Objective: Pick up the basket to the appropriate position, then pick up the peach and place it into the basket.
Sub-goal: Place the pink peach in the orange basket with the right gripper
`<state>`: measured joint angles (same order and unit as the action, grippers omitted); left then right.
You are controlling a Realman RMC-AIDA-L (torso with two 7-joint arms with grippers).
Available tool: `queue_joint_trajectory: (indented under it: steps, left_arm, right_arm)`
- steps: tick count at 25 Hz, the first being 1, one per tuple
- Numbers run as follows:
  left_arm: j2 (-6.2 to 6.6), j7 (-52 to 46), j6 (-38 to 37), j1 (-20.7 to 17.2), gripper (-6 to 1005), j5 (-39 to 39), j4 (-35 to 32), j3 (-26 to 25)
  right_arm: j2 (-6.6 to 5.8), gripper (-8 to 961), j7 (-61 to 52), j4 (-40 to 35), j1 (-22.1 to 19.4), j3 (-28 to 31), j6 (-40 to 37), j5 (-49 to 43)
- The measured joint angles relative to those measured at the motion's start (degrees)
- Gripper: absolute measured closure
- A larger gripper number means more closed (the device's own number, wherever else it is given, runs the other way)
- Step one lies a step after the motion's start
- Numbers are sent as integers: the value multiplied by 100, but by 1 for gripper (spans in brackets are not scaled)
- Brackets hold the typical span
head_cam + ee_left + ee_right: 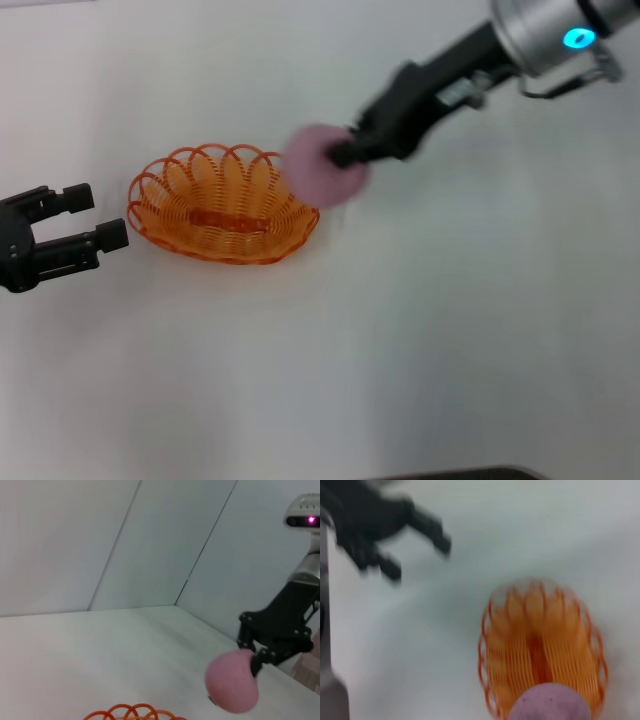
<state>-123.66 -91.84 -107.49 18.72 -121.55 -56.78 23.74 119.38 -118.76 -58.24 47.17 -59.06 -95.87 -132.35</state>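
Our right gripper (pixel 345 155) is closed on the peach (pixel 322 166), carrying it clear of the table (pixel 450 330) just at the basket's right rim, toward the far edge. The left wrist view shows the fingers pinching one side of the fruit while most of its pink body hangs free beyond them — a hold on the edge, not round the middle. We judge the peach light and a little soft, its fuzzy skin giving fair grip; it should sit easily once let go, though a round thing may roll against the low wall.

The basket (pixel 222 205) rests on the table left of centre, empty, its long axis running across. From the right wrist view the peach sits at the rim, with the wire floor stretching ahead. The thin looped wire looks light and springy, so a drop from height could nudge it.

Our left gripper (pixel 88 218) waits near the left edge, fingers spread — apart from the basket and holding nothing.
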Motion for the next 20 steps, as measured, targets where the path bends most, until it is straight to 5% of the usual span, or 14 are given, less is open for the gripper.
queue_joint_trajectory:
  steps: [8,20]
  left_arm:
    - [0,0,-10,0,170,-11,-9,-21]
    - [0,-3,-24,-38,170,15,-9,-27]
  right_arm:
    - [69,819,835,1730,152,-645,1918,1813]
    - [71,476,1286,2141,132,-1167,2508,2578]
